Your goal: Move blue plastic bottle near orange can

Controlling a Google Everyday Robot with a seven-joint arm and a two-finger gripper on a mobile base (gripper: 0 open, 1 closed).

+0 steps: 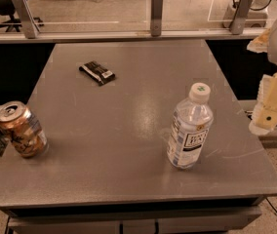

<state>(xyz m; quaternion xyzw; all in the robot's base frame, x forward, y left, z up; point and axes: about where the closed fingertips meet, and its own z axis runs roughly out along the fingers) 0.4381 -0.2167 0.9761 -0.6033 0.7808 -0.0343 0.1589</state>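
Blue plastic bottle (189, 128) stands up straight on the right, near part of the surface (128, 145), with its white cap on. The orange can (21, 129) sits far over on the left, very close to the left edge, so the two are well apart. A flat black wrapper (97, 72) lies at the far side, between them but out of the way. My jaws are at the end of my arm (273, 99), up in the air off the right edge of the surface, to the right of the bottle and not touching it. They are open. I think my job is only starting, and I have to reach the blue plastic bottle first. It is tall and thin, so if I bump it up high it could fall over and roll away. It looks smooth, so it might slip if I hold it too softly, and squash if I hold it too hard. When I bring it left, I could knock the orange can, and the can is so near the edge that a push might send it off.
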